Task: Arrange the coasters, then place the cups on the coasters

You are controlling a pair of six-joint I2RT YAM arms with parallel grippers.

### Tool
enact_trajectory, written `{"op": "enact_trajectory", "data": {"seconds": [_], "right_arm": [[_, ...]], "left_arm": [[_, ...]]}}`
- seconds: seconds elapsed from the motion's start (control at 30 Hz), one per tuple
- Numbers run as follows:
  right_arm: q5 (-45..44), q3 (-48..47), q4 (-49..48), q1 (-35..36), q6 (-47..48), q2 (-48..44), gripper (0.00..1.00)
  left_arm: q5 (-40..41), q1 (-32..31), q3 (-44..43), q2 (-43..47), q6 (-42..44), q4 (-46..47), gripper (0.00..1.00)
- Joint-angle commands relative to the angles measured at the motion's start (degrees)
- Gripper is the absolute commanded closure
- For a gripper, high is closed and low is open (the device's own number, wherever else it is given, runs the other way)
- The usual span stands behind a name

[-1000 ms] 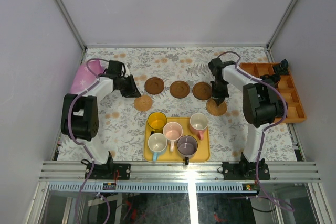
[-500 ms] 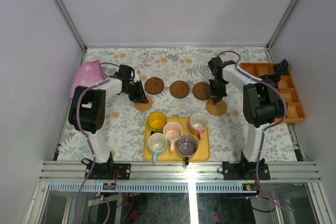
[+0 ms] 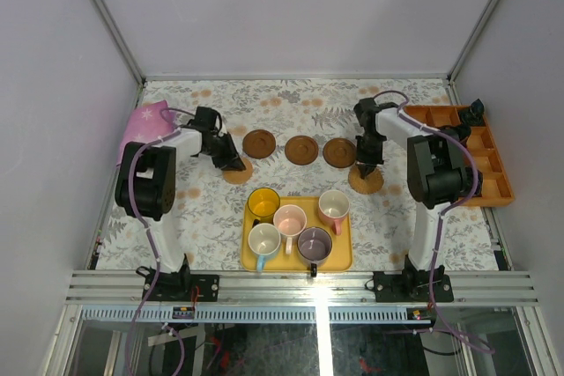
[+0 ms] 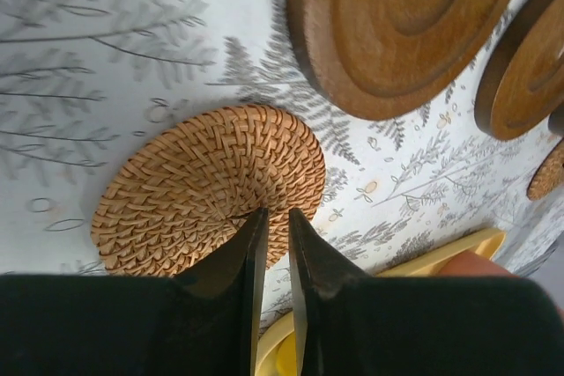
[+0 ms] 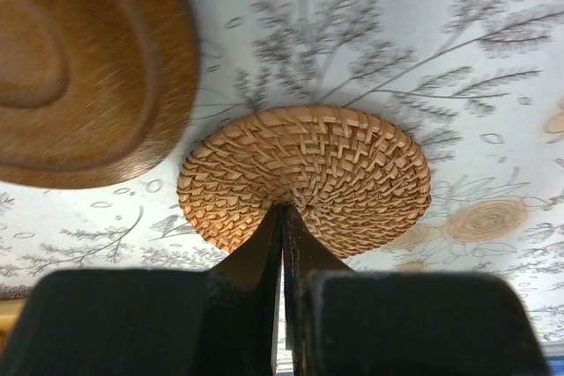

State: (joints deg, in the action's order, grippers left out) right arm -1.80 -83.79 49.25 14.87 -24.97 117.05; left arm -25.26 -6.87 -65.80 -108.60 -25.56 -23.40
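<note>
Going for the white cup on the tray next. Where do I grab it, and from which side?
Pinch the white cup by its left rim from above, one finger inside. It stands upright and open-topped; the pink cup crowds its right, and the blue handle points at the tray's near edge.

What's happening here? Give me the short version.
The left gripper, barely open, presses its tips on the left woven coaster; the right gripper, shut, does the same on the right woven coaster. Three wooden coasters lie in a row between them, a bit farther back. All five cups sit on the tray, none on a coaster yet.
</note>
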Motion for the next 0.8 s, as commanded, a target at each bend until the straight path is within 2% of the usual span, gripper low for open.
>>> {"op": "enact_trajectory", "data": {"seconds": [0.0, 0.37, 0.6, 0.77], "right_arm": [[-4.66, 0.84, 0.42, -4.19, -1.13, 2.27, 1.00], [-5.94, -7.01, 0.14, -9.00, 0.36, 7.84, 1.00], [-5.80, -18.83, 1.32, -9.35, 2.72, 14.87, 1.00], [-4.97, -22.31, 0.91, -9.36, 3.28, 16.26, 1.00]], "left_arm": [[8.18, 2.99, -0.10, -1.66, -1.51, -2.58, 0.85], [10.60, 6.07, -6.71, -5.92, -3.39, -2.11, 0.84], [7.77, 6.17, -16.99, -14.04, -3.53, -2.52, 0.84], [6.37, 6.17, -20.50, -16.56, -2.90, -3.13, 0.85]]}}
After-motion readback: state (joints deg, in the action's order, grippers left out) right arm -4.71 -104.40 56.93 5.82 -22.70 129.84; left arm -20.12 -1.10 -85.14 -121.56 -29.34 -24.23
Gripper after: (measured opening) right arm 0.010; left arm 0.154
